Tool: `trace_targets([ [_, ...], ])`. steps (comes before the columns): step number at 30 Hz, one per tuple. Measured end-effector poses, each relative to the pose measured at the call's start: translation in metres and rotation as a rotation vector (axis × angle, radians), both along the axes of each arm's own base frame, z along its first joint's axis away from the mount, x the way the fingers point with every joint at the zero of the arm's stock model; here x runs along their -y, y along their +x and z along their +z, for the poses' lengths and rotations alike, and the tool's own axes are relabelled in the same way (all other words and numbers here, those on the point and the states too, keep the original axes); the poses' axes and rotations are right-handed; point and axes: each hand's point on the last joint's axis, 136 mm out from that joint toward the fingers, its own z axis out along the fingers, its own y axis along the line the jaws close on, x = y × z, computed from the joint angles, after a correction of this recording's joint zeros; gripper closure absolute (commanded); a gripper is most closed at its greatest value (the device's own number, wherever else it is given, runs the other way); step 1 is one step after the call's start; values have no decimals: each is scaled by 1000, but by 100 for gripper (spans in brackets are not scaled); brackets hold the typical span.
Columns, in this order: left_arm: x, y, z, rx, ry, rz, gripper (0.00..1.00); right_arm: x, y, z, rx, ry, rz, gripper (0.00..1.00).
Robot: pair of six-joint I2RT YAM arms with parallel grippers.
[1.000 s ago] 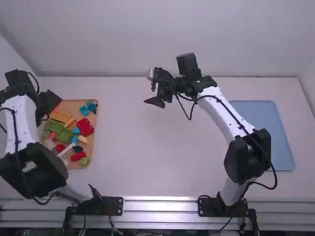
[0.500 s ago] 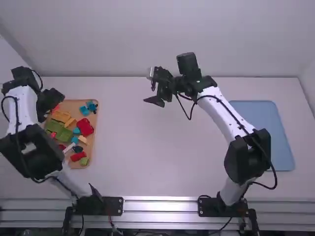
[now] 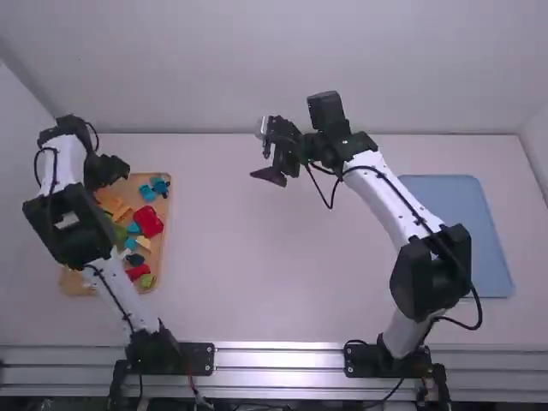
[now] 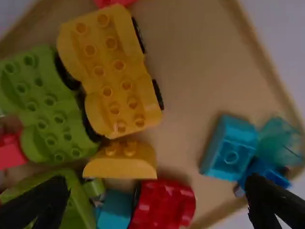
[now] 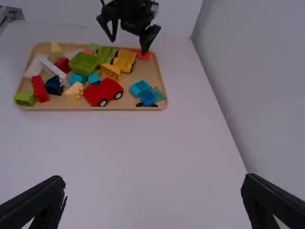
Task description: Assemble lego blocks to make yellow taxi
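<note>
Yellow car base lies beside the green one.

High view looks down; wrist views share blocks, left nearer.

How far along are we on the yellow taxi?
Nothing looks built yet: the yellow wheeled base lies in the tray, studs bare. Nothing is in hand: the left hand is open over the tray, the right hand open over the table. What's left is probably everything: taking out the base and adding parts, perhaps the small yellow block beside it.
</note>
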Motion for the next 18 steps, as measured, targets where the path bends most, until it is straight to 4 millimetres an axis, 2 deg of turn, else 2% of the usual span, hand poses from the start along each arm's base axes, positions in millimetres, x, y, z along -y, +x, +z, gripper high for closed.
trace_targets([
  [2, -5, -1, -25, -33, -17, 19, 11, 1, 1, -1, 1, -5, -7, 1],
  [6, -11, -4, -45, -53, -34, 66, 18, 1, 2, -2, 1, -9, -11, 1],
  [10, -18, 2, -45, -26, -14, 89, 19, 1, 2, -2, 1, -9, -11, 1],
  [14, -23, -6, -45, -58, 17, 147, 16, 2, 0, -3, -12, -14, -13, 1],
  [18, -28, -1, -49, -32, 39, 171, 18, 2, -1, -5, -20, -21, -10, 1],
])
